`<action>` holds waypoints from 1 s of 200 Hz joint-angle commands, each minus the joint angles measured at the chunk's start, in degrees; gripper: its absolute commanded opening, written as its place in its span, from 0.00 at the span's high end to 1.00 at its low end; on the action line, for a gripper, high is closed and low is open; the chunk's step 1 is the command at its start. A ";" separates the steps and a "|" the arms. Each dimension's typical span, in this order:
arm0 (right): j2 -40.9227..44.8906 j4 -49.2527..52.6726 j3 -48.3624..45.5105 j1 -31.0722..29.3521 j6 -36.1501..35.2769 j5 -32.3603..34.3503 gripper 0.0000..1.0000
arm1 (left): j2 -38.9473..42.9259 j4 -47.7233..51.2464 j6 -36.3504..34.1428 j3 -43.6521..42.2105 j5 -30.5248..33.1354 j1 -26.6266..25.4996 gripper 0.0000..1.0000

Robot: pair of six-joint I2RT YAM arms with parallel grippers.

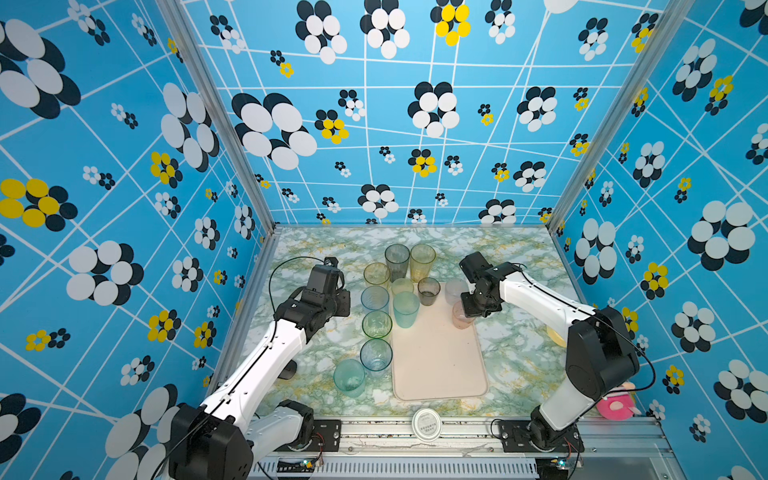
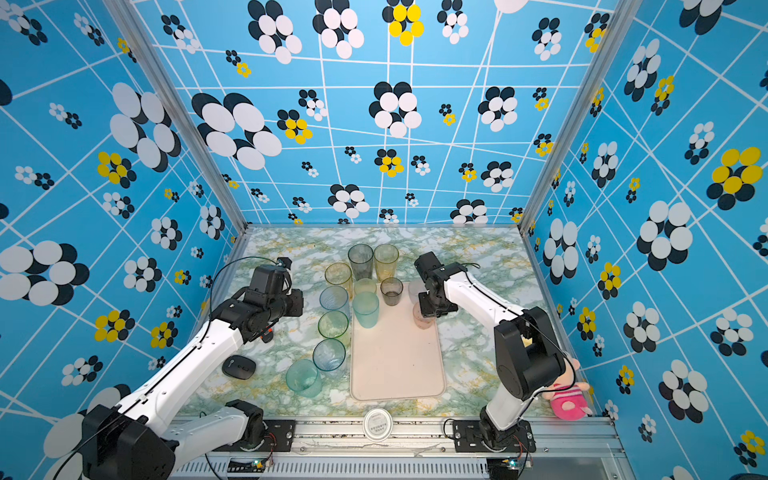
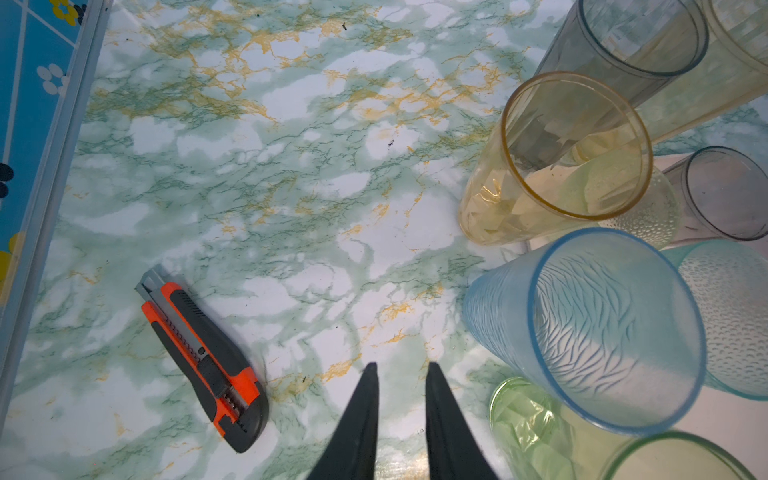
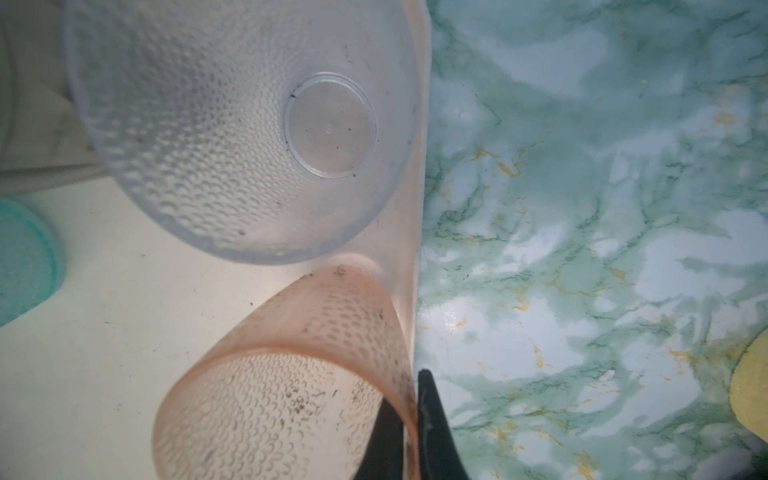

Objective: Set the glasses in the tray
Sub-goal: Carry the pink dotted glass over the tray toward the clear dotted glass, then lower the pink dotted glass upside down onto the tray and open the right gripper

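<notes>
right fingers (image 4: 434, 428) clamp the pink glass (image 4: 270, 395) at the tray's (image 1: 436, 365) upper right. left fingers (image 3: 357, 424) stand slightly apart, empty.

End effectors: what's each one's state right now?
Left end effector: slightly open, empty.
Right end effector: closed on the pink glass, pinching its wall.
</notes>
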State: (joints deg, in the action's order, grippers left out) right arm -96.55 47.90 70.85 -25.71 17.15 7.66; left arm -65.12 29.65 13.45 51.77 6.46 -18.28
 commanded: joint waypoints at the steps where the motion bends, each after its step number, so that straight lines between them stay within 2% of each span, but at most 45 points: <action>1: -1.03 -0.16 -0.58 0.62 -0.95 -1.24 0.96 | 1.12 1.86 -1.15 0.33 -0.22 0.63 0.76; 45: -1.78 -0.70 -0.66 1.19 -1.02 -1.63 0.94 | 1.40 2.65 -1.32 0.61 -0.31 0.83 0.76; 89: -2.10 -0.97 -0.93 1.28 -1.15 -1.95 0.86 | 1.92 3.60 -1.43 0.97 -0.13 0.99 0.75; 141: -1.85 -1.05 -1.05 1.40 -1.24 -2.08 0.81 | 2.35 4.61 -1.50 1.14 -0.01 1.10 0.75; 200: -0.93 -1.05 -1.41 1.33 -1.33 -2.12 0.77 | 2.81 5.41 -1.59 0.88 -0.21 1.26 0.75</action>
State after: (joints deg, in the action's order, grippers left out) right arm -97.80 46.85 70.28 -24.71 16.05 6.46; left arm -63.42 33.34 12.40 51.77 6.46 -17.61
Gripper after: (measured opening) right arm 0.223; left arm 0.254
